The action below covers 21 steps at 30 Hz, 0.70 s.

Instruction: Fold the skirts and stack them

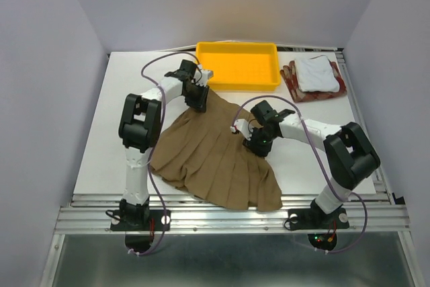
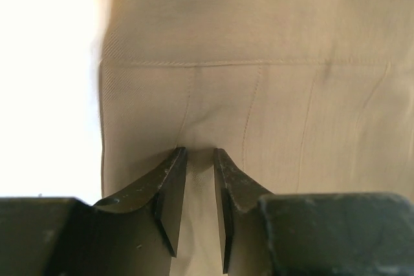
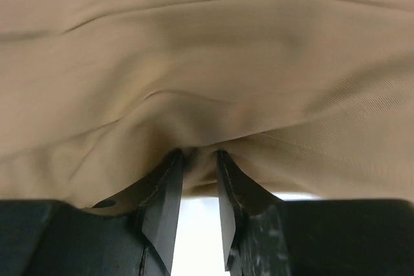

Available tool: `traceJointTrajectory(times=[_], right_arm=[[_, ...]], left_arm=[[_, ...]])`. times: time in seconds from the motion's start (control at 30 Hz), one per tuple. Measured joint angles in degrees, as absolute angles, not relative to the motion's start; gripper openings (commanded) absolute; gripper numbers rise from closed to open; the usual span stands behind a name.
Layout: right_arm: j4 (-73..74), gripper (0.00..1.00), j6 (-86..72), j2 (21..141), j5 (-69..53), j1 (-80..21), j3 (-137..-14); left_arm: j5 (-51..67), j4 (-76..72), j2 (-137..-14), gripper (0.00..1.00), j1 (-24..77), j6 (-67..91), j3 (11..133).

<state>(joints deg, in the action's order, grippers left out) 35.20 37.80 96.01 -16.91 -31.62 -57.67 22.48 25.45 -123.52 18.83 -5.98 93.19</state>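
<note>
Where the large tan-brown pleated cloth skirt (image 1: pixel 208 159) fans nearward from its waistband (image 2: pixel 259 24): left gripper (image 1: pixel 200 103), far end, narrowed, hold uncertain; right gripper (image 1: pixel 258 144), right end, pinching puckered cloth.

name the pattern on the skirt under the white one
Red-and-beige checked skirt, best in the top external view.

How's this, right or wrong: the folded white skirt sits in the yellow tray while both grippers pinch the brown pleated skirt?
One thing's wrong: the top view shows the white skirt on the red checked skirt beside the yellow tray, not in it. The rest holds.
</note>
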Motion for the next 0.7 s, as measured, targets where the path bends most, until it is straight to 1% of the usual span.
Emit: traceJointTrajectory(times=[0.13,0.23,0.3,0.4,0.5,0.6,0.7], right_arm=[[39.48,0.38,33.23,95.66,-23.97,-34.65,-57.65],[41.52,0.39,29.87,94.21,-27.29,-35.31,-58.26],[41.78,0.39,28.05,92.64,-27.44,-34.94,-60.05],[41.32,0.39,27.42,91.00,-26.15,-32.27,-64.69],[39.66,0.39,27.64,90.89,-24.62,-27.53,-69.17],[37.93,0.39,29.26,90.96,-22.55,-23.16,-70.94],[36.97,0.39,31.11,92.47,-20.88,-22.74,-70.59]], left_arm=[[22.50,27.29,-131.09,0.37,22.35,-6.61,105.56],[22.50,27.31,-135.92,0.48,26.11,-7.66,113.54],[22.48,27.07,-136.73,0.51,27.75,-8.21,115.04],[22.39,26.79,-136.42,0.52,30.09,-8.29,115.24],[22.28,26.33,-134.78,0.52,29.74,-7.77,114.41],[21.93,25.65,-127.52,0.53,26.74,-7.25,108.07],[20.99,25.15,-116.81,0.52,23.70,-7.51,99.37]])
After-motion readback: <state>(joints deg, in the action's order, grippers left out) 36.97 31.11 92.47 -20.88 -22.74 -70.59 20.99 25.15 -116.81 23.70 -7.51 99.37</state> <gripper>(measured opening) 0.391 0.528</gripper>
